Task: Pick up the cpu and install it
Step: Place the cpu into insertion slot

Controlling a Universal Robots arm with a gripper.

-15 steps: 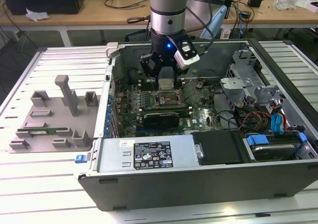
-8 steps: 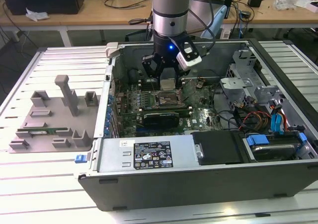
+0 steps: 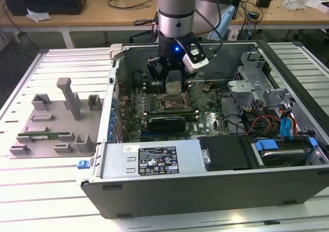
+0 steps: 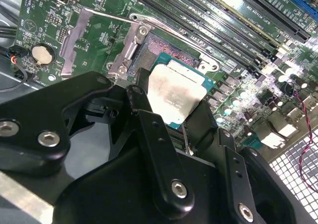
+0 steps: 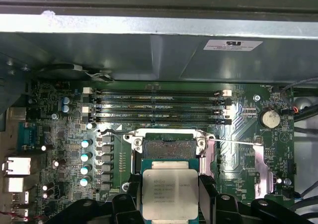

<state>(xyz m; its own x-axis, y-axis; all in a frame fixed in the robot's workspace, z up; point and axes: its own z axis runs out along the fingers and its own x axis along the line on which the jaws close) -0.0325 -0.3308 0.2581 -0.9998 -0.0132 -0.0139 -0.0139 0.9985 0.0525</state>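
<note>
Exterior view: we saw the arm [image 3: 176,16] pointed down into the open computer case [image 3: 205,191] on the tabletop [image 3: 51,201]. Jaws were pinching the cpu [image 3: 174,86] by two opposite edges, silvery lid up. In the first wrist view the cpu [image 5: 170,194] hung over the edge of the bare socket [image 5: 169,147] on the motherboard [image 5: 59,134], on the side away from the memory slots [image 5: 156,107], not seated. Second wrist view had the socket's metal clamp plate [image 4: 73,42] flipped back.
</note>
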